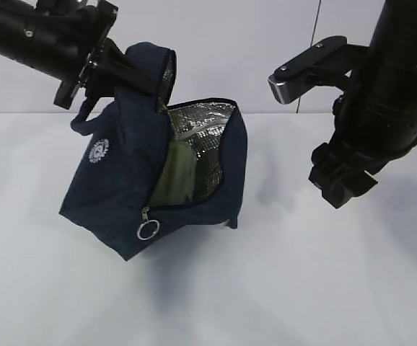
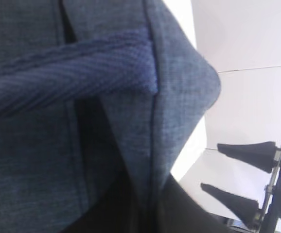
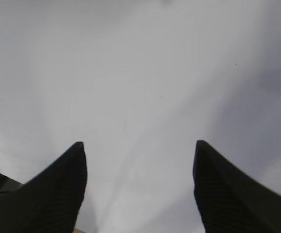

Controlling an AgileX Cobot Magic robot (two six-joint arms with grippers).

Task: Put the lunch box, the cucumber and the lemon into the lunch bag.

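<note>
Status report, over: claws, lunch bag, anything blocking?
Left claw shut on lunch bag flap, holding it open. Right claw open, empty, off to the side. Sage-green lunch box inside; cucumber and lemon not visible. Nothing blocking.

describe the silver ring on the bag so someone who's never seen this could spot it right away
On the white table, left of centre, sits the dark navy lunch bag, its lid flap pulled up by the left claw. Follow the open zipper edge down the bag's front to its low end: there hangs the silver ring pull, the only shiny metal loop on the dark fabric.
</note>
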